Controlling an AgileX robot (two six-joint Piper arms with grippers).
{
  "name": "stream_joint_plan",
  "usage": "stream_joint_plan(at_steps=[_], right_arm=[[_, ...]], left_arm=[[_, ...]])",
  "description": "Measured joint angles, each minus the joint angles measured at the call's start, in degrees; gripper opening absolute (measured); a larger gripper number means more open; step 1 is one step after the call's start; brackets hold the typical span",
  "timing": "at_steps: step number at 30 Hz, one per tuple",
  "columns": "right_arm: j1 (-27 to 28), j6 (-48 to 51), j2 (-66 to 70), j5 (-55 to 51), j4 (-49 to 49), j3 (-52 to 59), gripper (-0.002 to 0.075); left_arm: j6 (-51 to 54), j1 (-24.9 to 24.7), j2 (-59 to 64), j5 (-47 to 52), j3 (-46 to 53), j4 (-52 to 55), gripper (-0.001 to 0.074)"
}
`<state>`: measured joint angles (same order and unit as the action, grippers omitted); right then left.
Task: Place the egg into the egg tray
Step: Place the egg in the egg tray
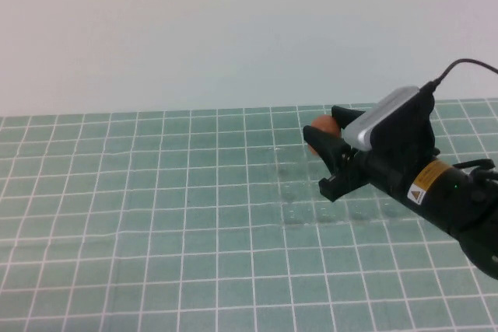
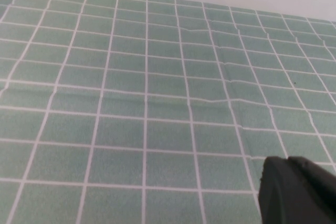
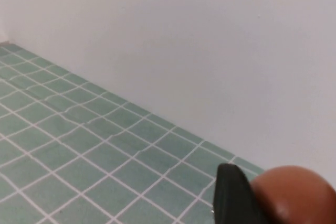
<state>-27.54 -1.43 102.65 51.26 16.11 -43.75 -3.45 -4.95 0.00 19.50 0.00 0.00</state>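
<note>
Orange-brown egg [image 1: 322, 127] held between fingers of right gripper [image 1: 325, 151], raised above far right part of green tiled mat [image 1: 156, 207], near white wall [image 1: 233, 29]. Clear egg tray [image 1: 327, 192] lies on mat just below gripper, hardly visible. Left gripper [image 2: 296, 192] only dark tip in left wrist view, high over bare tiles; closed. Wide open mat toward left.

Even, soft, bright light throughout; faint shadows under the right end effector [image 1: 325, 155] (edges slightly blurred), surface [image 1: 156, 215] glare-free.
</note>
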Motion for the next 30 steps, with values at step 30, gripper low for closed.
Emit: stream_joint_plan(at_steps=[30], right_arm=[[0.1,0.5,13.6,10.8,13.1,0.8,0.0335]], left_arm=[[0.0,0.0,0.0,0.0,0.0,0.0,-0.0001]])
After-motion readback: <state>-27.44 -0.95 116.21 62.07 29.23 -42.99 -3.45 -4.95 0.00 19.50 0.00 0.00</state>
